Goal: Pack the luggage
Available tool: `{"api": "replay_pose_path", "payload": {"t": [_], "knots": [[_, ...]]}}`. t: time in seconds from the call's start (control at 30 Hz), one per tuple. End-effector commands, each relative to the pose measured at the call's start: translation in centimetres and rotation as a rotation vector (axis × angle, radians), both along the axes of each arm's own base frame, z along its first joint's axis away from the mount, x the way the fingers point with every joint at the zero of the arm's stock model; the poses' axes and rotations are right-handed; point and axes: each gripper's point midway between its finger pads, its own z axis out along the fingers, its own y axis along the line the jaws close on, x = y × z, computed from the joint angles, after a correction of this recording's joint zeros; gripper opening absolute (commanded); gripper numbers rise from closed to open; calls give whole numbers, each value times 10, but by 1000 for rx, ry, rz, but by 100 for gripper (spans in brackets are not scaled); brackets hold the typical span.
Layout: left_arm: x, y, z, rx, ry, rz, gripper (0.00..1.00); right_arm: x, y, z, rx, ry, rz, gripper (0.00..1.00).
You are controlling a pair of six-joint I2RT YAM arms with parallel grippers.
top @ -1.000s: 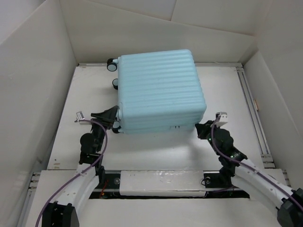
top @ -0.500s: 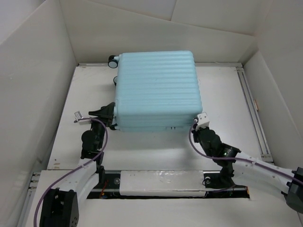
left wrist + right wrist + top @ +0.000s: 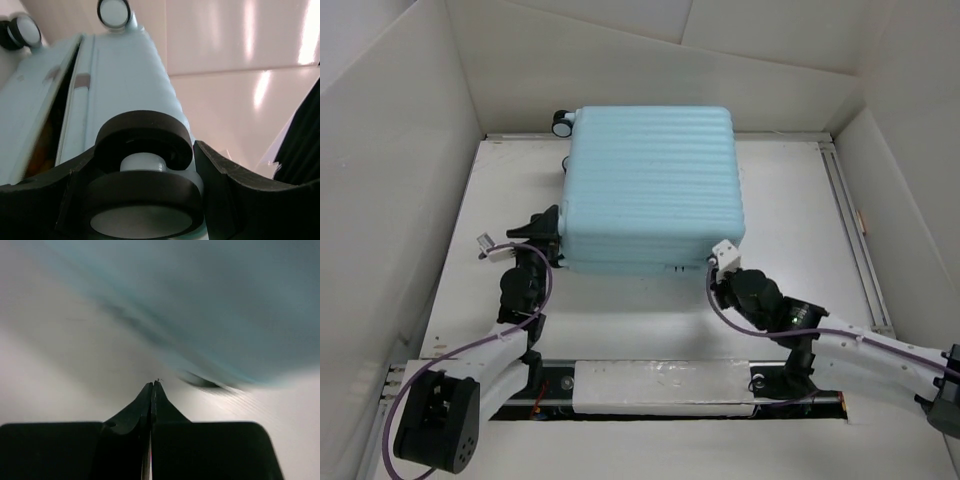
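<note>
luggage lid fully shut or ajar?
Ajar. Left wrist view shows a dark gap between the two shells of the luggage, beside the caster wheel.

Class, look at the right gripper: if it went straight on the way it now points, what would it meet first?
Most likely the luggage: the right gripper points at its near, lower edge, though blur hides how close.

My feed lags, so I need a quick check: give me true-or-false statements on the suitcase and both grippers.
1. The suitcase lies flat, ribbed shell up. True.
2. The right gripper is wide open. False: its fingers are pressed together.
3. The left gripper has a wheel between its fingers. True.
4. The suitcase lid is swung wide open. False: only a narrow gap shows.
</note>
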Motion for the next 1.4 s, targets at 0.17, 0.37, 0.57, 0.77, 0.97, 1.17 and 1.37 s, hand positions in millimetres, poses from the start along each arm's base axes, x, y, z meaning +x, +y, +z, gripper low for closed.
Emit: {"api": "replay_pose_path", "payload": {"t": [0.17,0.37,0.57,0.77,0.97,1.17,1.37], "knots": [[-15,-82,7,311,17,-393,0,-111,83,157,574,-81,680,0],[-15,-80,11,318,12,-380,0,-77,50,118,537,14,356,9],[-15,-76,-1,383,50,-364,0,-38,-18,85,605,32,-163,43],[-7,-70,5,446,73,-322,0,-35,-47,66,751,39,-344,60],[8,-66,-1,422,88,-367,0,-29,-59,64,769,15,-431,66],[14,-55,-2,391,95,-358,0,-7,-72,43,667,-12,-583,72],[14,-48,6,374,78,-350,0,35,-83,23,569,-10,-575,75]]}}
